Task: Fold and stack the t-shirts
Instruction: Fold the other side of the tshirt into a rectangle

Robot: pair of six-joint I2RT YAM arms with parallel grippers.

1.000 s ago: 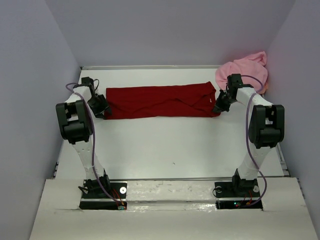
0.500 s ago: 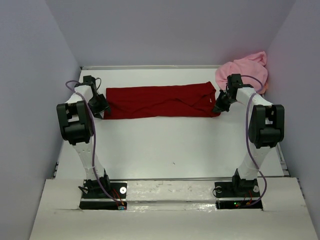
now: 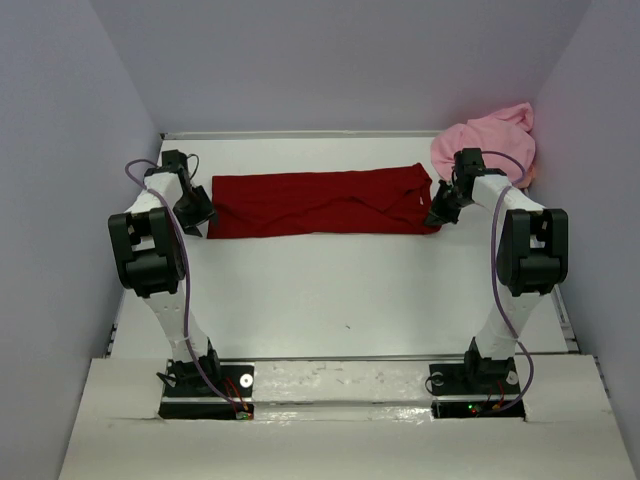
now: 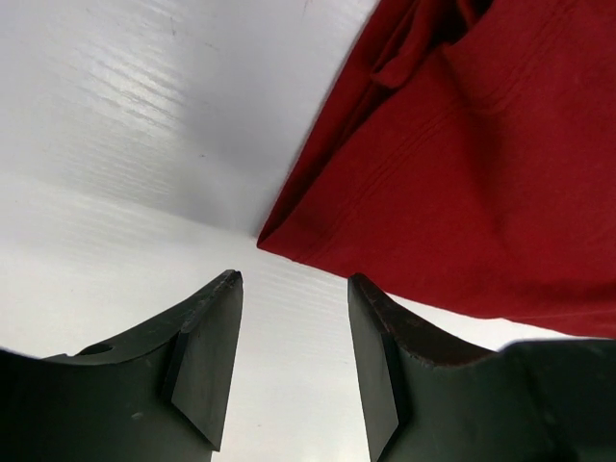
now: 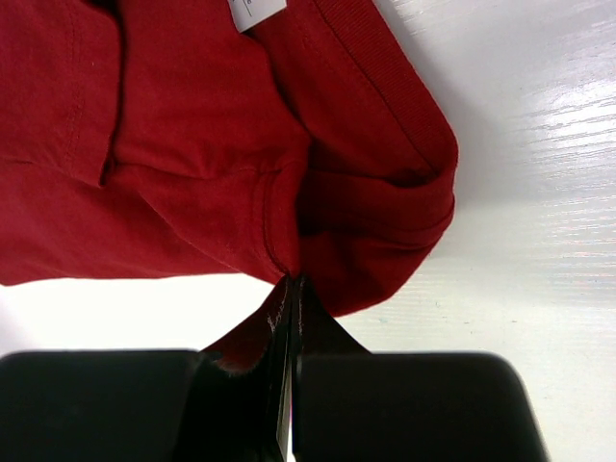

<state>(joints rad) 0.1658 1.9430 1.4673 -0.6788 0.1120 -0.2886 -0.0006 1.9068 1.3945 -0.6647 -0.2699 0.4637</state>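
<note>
Cloth first: the dark red t-shirt (image 3: 320, 203) is lying as a long, flat band across the far half of the table (image 3: 340, 300), running left to right between my two arms. The light pink t-shirt (image 3: 488, 140) is sitting in a crumpled heap in the far right corner, just behind the right arm's wrist. I am watching the left tool (image 3: 197, 222) at the band's left end — its jaws are standing partly apart with nothing between them. Through the left wrist camera the two dark fingers (image 4: 207, 337) are framing bare white table, and the red shirt's near left corner is lying just ahead of the gap, apart from both tips. The right tool (image 3: 437, 217) is sitting at the band's near right corner with its jaws pressed tight together. Through the right wrist camera the closed tips are meeting the cloth where a rounded fold is bunching up, and a red patch is showing on one finger — I cannot tell whether that is a pinched bit of cloth or only a reflection. A small white label (image 5: 258, 10) is showing on the red cloth at the top edge of that view.
</note>
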